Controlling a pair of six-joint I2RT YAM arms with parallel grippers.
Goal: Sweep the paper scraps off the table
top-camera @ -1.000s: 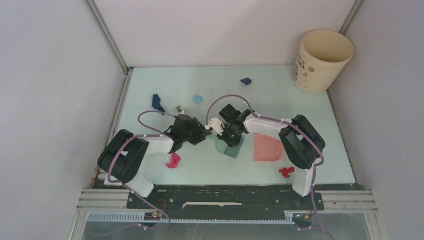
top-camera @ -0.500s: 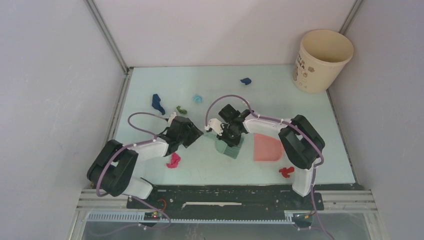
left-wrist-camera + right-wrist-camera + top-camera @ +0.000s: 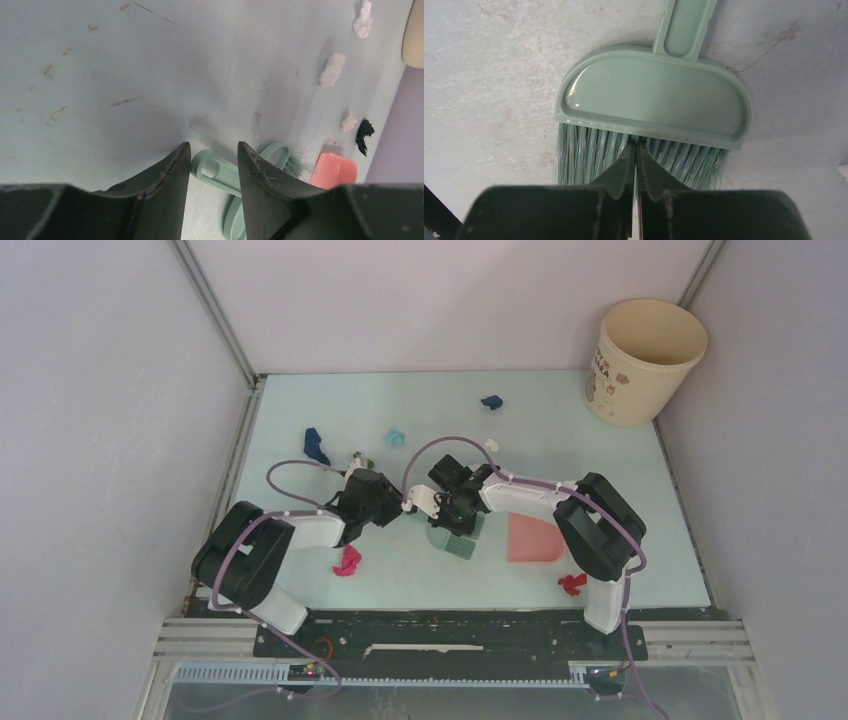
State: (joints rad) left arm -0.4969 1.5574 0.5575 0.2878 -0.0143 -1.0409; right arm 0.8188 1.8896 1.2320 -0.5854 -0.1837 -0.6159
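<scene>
The left pincer [image 3: 400, 508] and the right pincer [image 3: 441, 508] meet nose to nose near the middle of the bench [image 3: 570, 445] in the top view, too small there to read how their jaws stand. A green brush [image 3: 456, 538] lies under the right one, with a pink dustpan [image 3: 533, 538] just beside it. The paper scraps are spread over the bench: dark blue [image 3: 316, 445], teal [image 3: 396, 437] and white [image 3: 491, 444] beyond the arms, another dark blue [image 3: 491, 402] farther back, magenta [image 3: 347, 560] by the left arm, red [image 3: 572, 584] by the right arm's base. A cream bucket [image 3: 643, 360] stands at the far right corner.

In the left wrist view the left pincer [image 3: 212, 167] has its fingers [image 3: 170, 175] apart, and the brush's looped handle [image 3: 216, 171] shows in the gap; whether they touch it I cannot tell. White scraps [image 3: 332, 70] and a dark one [image 3: 365, 131] lie on the bench beyond.

In the right wrist view the right pincer [image 3: 635, 155] has its jaws pressed together, tips over the bristles of the brush [image 3: 654, 105], which lies flat on the bench. I cannot tell whether any bristles are caught between them.
</scene>
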